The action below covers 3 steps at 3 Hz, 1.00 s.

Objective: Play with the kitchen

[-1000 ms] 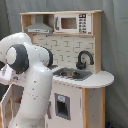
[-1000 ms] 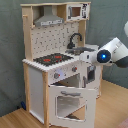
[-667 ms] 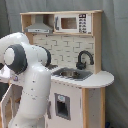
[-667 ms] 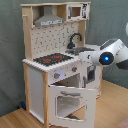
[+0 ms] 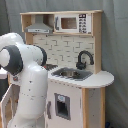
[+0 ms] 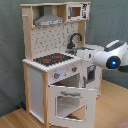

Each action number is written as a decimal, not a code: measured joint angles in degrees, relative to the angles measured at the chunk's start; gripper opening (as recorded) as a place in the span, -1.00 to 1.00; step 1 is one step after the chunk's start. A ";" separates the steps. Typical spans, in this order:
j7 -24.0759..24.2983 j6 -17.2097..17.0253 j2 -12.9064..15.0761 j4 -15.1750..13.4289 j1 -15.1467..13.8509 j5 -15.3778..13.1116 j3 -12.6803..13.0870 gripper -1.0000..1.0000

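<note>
One arm (image 6: 102, 55) is held out in front of the kitchen (image 6: 55, 60); its pincer is hiding from both exterior views, so I cannot tell its state. Below it, the white-and-wood kitchen's oven door (image 6: 71, 100) is hanging open

grey curtain backdrop (image 5: 115, 60) behind the scene in both exterior views; wooden floor (image 6: 15, 119) in the second exterior view.
</note>
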 joint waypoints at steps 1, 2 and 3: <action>1.08 3.65 -1.92 -0.29 0.15 -4.91 -0.02 1.00; 3.67 7.70 -3.95 -0.75 0.14 -8.80 -0.23 1.00; 7.70 11.90 -6.04 -1.75 0.10 -12.33 -0.71 1.00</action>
